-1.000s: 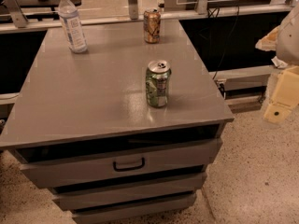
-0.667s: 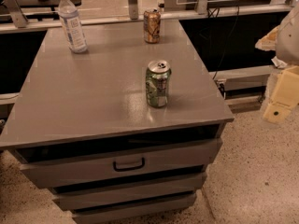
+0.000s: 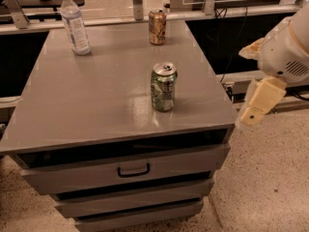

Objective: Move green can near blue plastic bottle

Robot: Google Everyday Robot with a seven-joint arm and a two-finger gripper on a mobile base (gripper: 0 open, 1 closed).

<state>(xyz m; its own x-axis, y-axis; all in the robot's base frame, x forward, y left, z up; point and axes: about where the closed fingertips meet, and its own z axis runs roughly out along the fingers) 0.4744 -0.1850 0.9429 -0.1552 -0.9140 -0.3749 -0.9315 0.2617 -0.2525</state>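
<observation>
Three containers stand on the grey table (image 3: 72, 115), and the task looks not yet begun. Nearest, the green can (image 3: 163, 87) stands upright at front right, untouched. The gripper (image 3: 258, 105) hangs just off the table's right edge, apart from the can; it is wide open. Farther back is a brown-gold can (image 3: 157, 27). The blue plastic bottle (image 3: 75, 24) stands at the far left corner, well apart, so reach, grasp and carry all remain.

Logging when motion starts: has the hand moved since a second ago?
Yes. The hand has shifted left, closer to the right edge of the grey cabinet. It hangs off that side, not touching the green can, which has not moved.
</observation>
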